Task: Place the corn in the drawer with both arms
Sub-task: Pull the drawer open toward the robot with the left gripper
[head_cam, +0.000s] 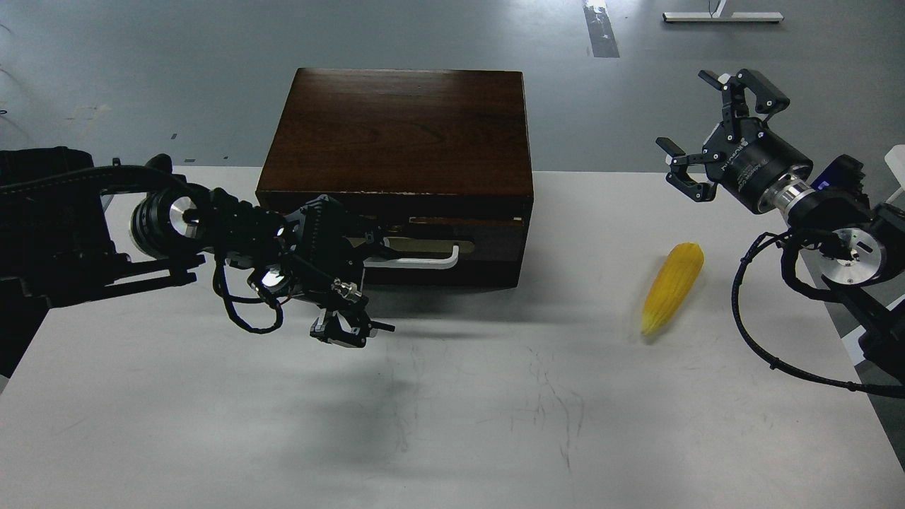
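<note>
The drawer (431,247) of the dark wooden cabinet (399,127) is observed closed, its front flush with the cabinet body. The left tool (368,244) is positioned at the left end of the white bar handle (424,258). Its fingers are dark and spread wide apart, not closed on the handle.

The right tool (707,134) is held raised at the right, well above the desk (452,424), with its fingers spread wide and nothing between them. The corn (672,286) lies on the desk to the right of the cabinet, near the right tool but not touched by it, its narrow tip pointing toward the near side.

The step in hand is judged to be the opening of the drawer. It is recommended that the handle be gripped securely and pulled straight toward the near edge, so that the drawer does not bind. As the cabinet appears unfixed, a slow, level pull is advised, lest the whole box be dragged. The corn should be grasped across its thicker middle, since the ridged, tapered body is likely to slip.
</note>
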`<state>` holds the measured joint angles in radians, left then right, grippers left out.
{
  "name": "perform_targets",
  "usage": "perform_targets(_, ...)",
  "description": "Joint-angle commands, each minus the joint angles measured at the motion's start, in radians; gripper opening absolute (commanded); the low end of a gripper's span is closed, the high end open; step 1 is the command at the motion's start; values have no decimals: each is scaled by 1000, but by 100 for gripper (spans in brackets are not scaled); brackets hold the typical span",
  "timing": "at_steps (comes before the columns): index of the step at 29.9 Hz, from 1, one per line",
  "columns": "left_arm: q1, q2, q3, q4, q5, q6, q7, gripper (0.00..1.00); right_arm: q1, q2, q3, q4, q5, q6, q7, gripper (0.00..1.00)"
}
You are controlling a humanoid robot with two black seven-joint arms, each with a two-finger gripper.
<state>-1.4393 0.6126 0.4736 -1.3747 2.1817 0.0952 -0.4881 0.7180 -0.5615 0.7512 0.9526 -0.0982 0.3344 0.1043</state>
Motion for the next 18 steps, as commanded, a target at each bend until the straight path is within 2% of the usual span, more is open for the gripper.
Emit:
perform_targets(1,0,35,0,-35,0,-5,-1,98,0,0,-1,0,0,0,0,100)
perform_targets(18,2,159,-1,-191,0,-29,-1,98,1,2,-9,0,0,0,0,100)
